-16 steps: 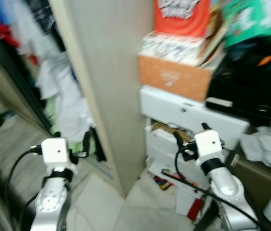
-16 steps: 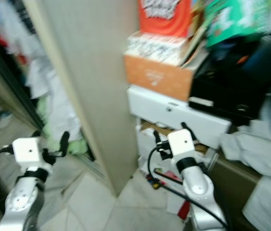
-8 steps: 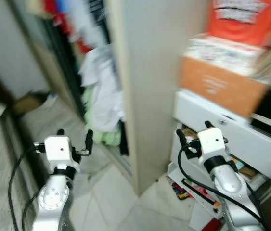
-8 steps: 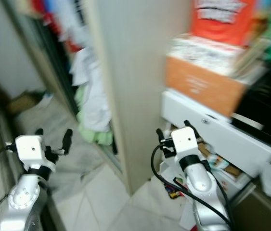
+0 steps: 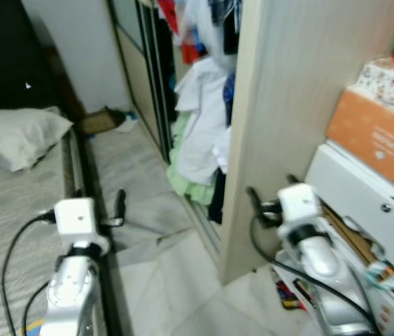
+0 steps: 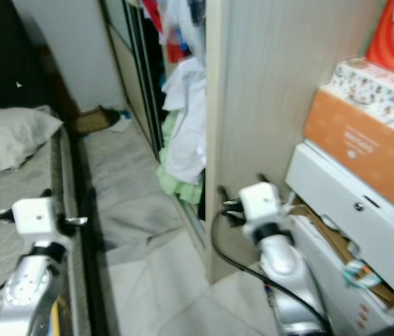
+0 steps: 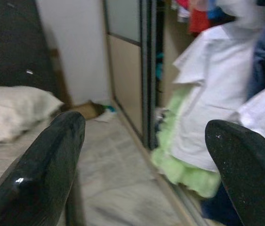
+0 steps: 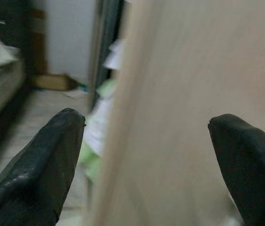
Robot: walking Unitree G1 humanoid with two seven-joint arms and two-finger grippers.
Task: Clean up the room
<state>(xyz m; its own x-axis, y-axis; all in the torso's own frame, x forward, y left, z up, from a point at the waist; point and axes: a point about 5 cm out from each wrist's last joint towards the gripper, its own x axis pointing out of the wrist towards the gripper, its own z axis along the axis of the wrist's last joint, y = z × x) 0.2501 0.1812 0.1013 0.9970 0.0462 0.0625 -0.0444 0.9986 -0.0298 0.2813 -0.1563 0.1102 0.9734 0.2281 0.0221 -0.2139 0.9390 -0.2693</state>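
My left gripper (image 5: pixel 102 206) is held out low and open over the gap between the bed and the floor, with nothing between its fingers. In the left wrist view the left gripper (image 7: pixel 144 127) looks at white clothes (image 7: pixel 217 99) and a green cloth (image 7: pixel 188 169) spilling out of the open wardrobe. My right gripper (image 5: pixel 270 190) is open and empty, close in front of the wardrobe's beige side panel (image 5: pixel 287 91). That panel (image 8: pixel 179 108) spans the space between the right gripper's fingers. A grey marble pattern shows on the tiled floor.
A bed with a white pillow (image 5: pixel 15 136) stands at the left. A brown piece of cardboard (image 5: pixel 102 121) lies by the far wall. At the right stand an orange box (image 5: pixel 375 140), a white drawer unit (image 5: pixel 364 203) and small clutter on the floor (image 5: pixel 287 294).
The camera has swung to the left: the shelves have slid off to the right, and the wardrobe opening, floor and bed have come into view. Both arms keep their pose.
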